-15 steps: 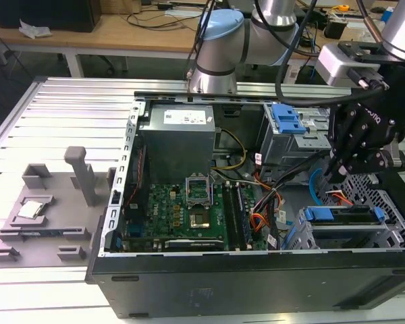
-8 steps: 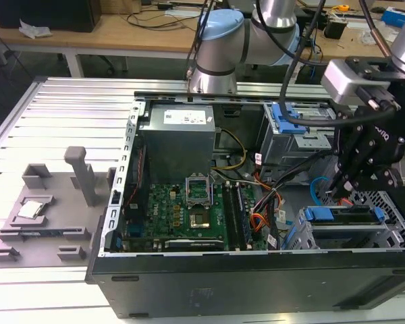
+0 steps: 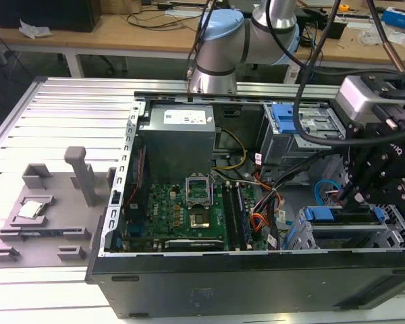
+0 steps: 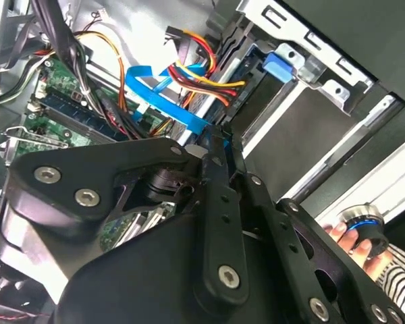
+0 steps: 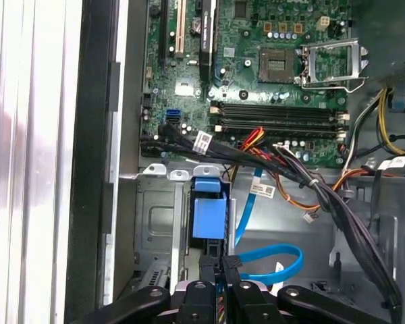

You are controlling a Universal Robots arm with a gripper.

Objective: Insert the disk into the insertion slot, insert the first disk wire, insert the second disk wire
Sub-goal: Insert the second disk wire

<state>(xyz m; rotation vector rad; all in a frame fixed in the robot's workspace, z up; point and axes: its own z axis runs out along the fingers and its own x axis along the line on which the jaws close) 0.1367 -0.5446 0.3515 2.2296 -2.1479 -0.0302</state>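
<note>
We've got the gripper (image 3: 347, 196) down in the open PC case (image 3: 256, 283), right above the disk (image 3: 344, 216) sitting in the insertion slot (image 3: 337, 236). Fingers (image 5: 209, 266) look pinched together on something blue, can't tell what.

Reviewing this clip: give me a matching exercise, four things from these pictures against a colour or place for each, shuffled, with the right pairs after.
Things:
1. disk
2. gripper
3. thin flat cable
4. grey fixture tray

Descriptions:
A. outside the computer case, at the exterior view's left
B. black, hanging low over the drive bay
C. lying in the insertion slot, blue carrier edge showing
D. bright blue, looped on the case floor

Pairs: 1-C, 2-B, 3-D, 4-A
</note>
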